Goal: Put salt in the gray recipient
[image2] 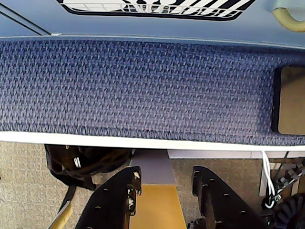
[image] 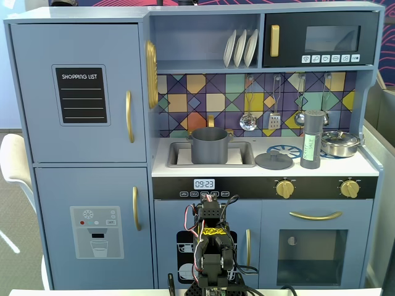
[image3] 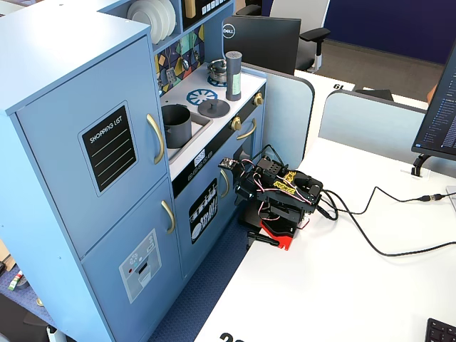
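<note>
My arm sits folded at the desk edge, its black two-finger gripper [image2: 164, 191] parted and empty. The tall grey salt grinder [image: 312, 140] stands on the toy kitchen's stovetop, right of the grey pot [image: 208, 145] in the sink. Nothing is started, I judge; next I must reach up to the grinder.
</note>
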